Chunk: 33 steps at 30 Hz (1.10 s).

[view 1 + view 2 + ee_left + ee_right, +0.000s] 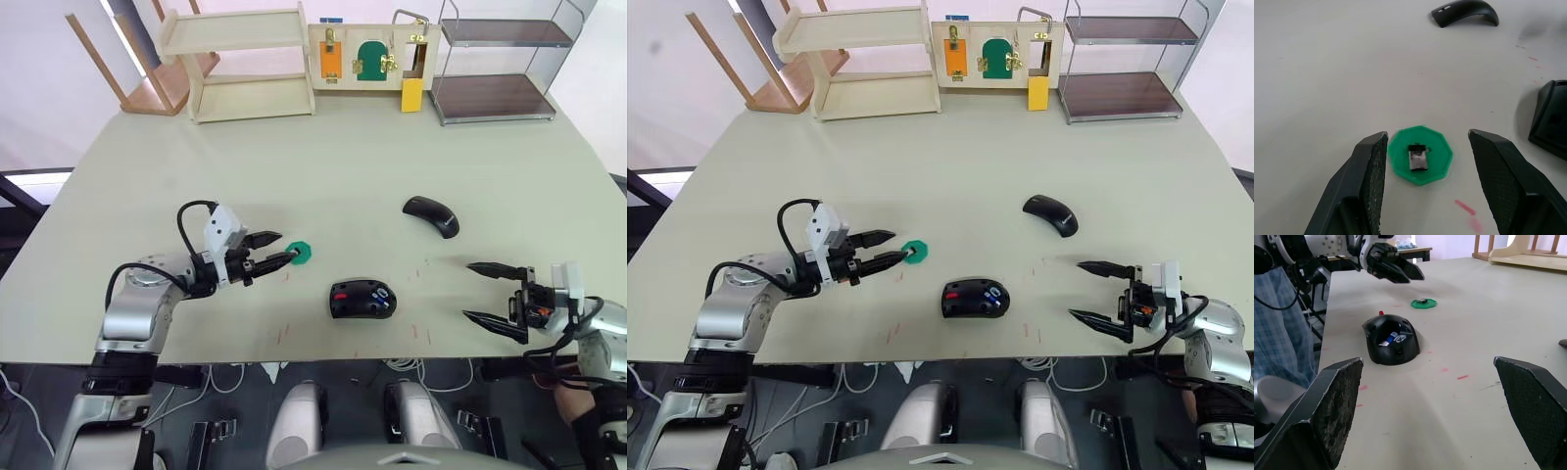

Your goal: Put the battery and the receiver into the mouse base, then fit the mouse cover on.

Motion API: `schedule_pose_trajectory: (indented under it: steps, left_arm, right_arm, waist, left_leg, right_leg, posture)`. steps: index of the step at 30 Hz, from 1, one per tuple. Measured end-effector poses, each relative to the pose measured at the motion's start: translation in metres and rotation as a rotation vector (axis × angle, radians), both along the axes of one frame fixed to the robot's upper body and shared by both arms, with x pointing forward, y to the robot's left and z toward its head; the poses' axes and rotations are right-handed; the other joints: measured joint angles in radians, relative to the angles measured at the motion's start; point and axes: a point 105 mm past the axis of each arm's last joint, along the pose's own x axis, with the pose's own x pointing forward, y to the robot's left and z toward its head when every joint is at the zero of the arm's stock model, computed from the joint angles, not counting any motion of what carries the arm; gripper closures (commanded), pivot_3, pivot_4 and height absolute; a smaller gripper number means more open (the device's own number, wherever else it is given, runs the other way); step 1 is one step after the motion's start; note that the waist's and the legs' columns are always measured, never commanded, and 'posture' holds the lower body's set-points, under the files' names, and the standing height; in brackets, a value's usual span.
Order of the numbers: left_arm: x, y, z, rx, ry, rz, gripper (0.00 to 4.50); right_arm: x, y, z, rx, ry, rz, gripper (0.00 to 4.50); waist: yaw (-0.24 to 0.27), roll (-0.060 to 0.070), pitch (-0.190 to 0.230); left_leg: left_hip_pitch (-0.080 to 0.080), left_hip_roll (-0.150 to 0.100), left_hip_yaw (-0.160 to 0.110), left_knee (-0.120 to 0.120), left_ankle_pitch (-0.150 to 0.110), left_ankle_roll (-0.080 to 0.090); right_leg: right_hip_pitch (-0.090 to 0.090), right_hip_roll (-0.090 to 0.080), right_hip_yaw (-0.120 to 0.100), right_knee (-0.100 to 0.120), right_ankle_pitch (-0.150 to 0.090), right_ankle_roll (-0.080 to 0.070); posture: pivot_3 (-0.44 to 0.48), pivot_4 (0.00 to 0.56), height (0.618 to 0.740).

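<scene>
Two shelf units, one wooden (250,61) and one wire-framed (500,61), stand along the far edge of the pale table (323,166), with a latch board (370,54) between them. Near the front edge the mouse base (362,299) lies open, the blue battery (1387,340) inside it. A green disc (1420,154) carries the small receiver (1417,158); the left gripper (1422,161) is partly open around it, gripping nothing. The right gripper (487,292) is wide open and empty. The mouse cover (431,215) lies well apart, farther back.

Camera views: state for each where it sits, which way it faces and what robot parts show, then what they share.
Head stereo pair: looks forward and down over the table; both arms show.
Left wrist: looks along the open left pincer at the receiver on a green disc.
Right wrist: looks along the open right pincer at the mouse base.
Shared: base, disc; the mouse cover in head and left wrist views.
</scene>
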Motion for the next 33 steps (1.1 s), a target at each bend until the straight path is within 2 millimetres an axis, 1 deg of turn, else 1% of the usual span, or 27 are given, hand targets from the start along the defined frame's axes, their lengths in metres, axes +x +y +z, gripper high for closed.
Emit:
schedule_pose_trajectory:
  steps: [4,7,9,12,16,21,24,26,29,31,33]
  left_arm:
    - [0.002,-0.008,-0.002,-0.002,-0.004,-0.007,1.68]
    - [0.002,-0.017,-0.005,-0.003,-0.004,-0.013,1.68]
    - [0.002,-0.018,-0.005,0.002,-0.002,-0.009,1.68]
    - [0.001,-0.023,-0.002,0.01,-0.007,-0.019,1.68]
    - [0.0,-0.024,-0.004,0.019,0.002,-0.02,1.68]
    - [0.001,-0.016,-0.006,0.041,0.008,-0.015,1.68]
    - [0.004,-0.008,-0.011,0.053,0.015,-0.024,1.68]
    - [0.007,-0.001,-0.01,0.062,0.004,-0.038,1.68]
    - [0.011,0.007,-0.008,0.063,0.0,-0.046,1.68]
    - [0.014,0.016,-0.008,0.072,0.005,-0.049,1.68]
    - [0.014,0.017,-0.009,0.071,0.006,-0.057,1.68]
  right_arm:
    - [0.005,-0.01,0.004,-0.003,-0.008,-0.021,0.0]
    - [0.005,-0.017,0.0,-0.017,0.006,-0.022,0.0]
    - [0.005,-0.02,-0.001,-0.053,0.001,-0.018,0.0]
    - [0.006,-0.02,-0.002,-0.073,-0.011,-0.01,0.0]
    - [0.011,-0.015,0.0,-0.048,-0.032,-0.002,0.0]
    - [0.011,-0.005,-0.001,-0.006,-0.044,0.012,0.0]
    - [0.013,0.005,0.007,0.012,-0.078,0.026,0.0]
    - [0.012,0.011,0.015,0.009,-0.101,0.037,0.0]
    - [0.012,0.015,0.018,-0.001,-0.099,0.031,0.0]
    - [0.014,0.017,0.02,-0.013,-0.104,0.019,0.0]
    - [0.015,0.018,0.02,-0.013,-0.106,0.011,0.0]
  waist:
    - [0.0,0.0,0.0]
    - [0.0,0.0,0.0]
    - [0.0,0.0,0.0]
    - [-0.002,0.0,0.0]
    - [-0.002,-0.001,0.0]
    - [-0.001,-0.001,0.001]
    - [-0.002,0.0,0.001]
    - [0.0,0.0,0.001]
    - [0.003,0.0,0.001]
    - [0.001,0.0,0.001]
    - [0.001,0.0,0.001]
  left_leg:
    - [0.0,0.0,0.003,0.0,0.0,0.0]
    - [0.0,0.0,0.004,0.0,0.0,0.0]
    - [0.0,0.0,0.004,0.0,0.0,0.0]
    - [0.0,0.0,0.004,0.0,0.0,0.0]
    - [0.0,0.0,0.004,0.0,0.0,0.0]
    - [0.0,0.0,0.005,0.0,0.0,0.0]
    - [0.0,0.0,0.005,0.0,0.0,0.0]
    - [0.0,0.0,0.005,0.0,0.0,0.0]
    - [-0.001,0.0,0.005,0.0,0.0,0.0]
    - [-0.001,0.0,0.005,0.0,0.0,0.0]
    - [-0.001,0.0,0.005,0.0,0.0,0.0]
  right_leg:
    - [0.0,0.0,0.0,0.0,0.0,0.0]
    - [0.0,0.0,0.0,0.0,0.0,0.0]
    - [0.0,0.0,0.0,0.0,0.0,0.0]
    - [0.0,0.0,0.001,0.0,0.0,0.0]
    - [0.0,0.0,0.001,0.0,0.0,0.0]
    - [0.0,0.0,0.001,0.0,0.0,0.0]
    - [-0.001,0.0,0.001,0.0,0.0,0.0]
    - [-0.001,0.0,0.001,0.0,0.0,0.0]
    - [-0.001,0.0,0.001,0.0,0.0,0.0]
    - [-0.001,0.0,0.001,0.0,0.0,0.0]
    - [-0.001,0.0,0.001,-0.001,0.0,0.0]
  posture:
    - [0.0,0.15,0.74]
    - [0.0,0.15,0.74]
    - [0.0,0.15,0.74]
    - [0.0,0.15,0.74]
    - [0.0,0.15,0.74]
    - [0.0,0.15,0.74]
    - [0.0,0.15,0.74]
    - [0.0,0.15,0.74]
    - [0.0,0.15,0.74]
    - [0.0,0.15,0.74]
    - [0.0,0.15,0.74]
